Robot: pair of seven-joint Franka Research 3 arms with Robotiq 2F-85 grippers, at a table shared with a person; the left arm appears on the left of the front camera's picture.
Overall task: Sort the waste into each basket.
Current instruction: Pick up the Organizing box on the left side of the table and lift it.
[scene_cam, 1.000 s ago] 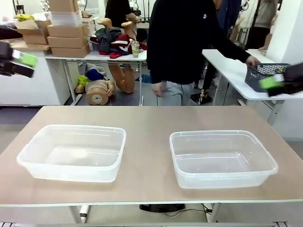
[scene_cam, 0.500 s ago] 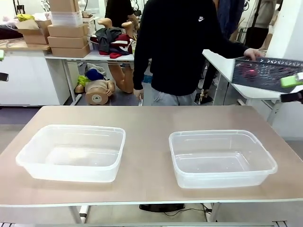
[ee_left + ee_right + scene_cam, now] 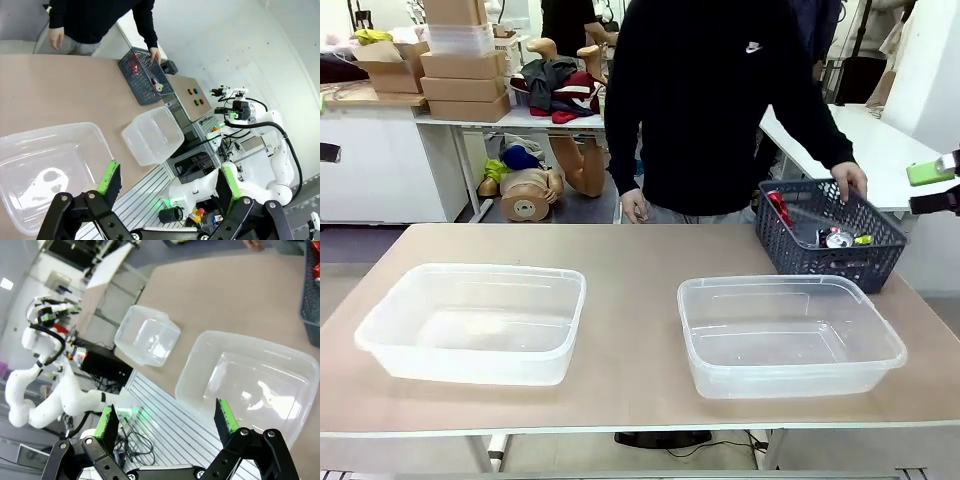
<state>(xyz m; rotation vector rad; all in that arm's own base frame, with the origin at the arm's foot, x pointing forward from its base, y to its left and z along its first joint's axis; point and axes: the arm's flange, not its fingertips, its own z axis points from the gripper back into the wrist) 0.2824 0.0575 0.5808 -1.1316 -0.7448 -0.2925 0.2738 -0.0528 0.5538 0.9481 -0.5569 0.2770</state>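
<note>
The worktop [image 3: 630, 250] carries the left tub [image 3: 470, 365] and the right tub [image 3: 770, 283], set apart on its near half. Just behind the right tub sits a dark lattice basket [image 3: 820, 262], its far rim held by a person's hand [image 3: 850, 180]. The left fingers [image 3: 109, 177] and right fingers [image 3: 223, 416] are spread wide, unloaded. Red cans [image 3: 778, 207] lie inside the lattice basket.

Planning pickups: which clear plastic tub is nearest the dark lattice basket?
The clear rectangular plastic tub on the robot's right; the blue-grey lattice basket stands behind it.
</note>
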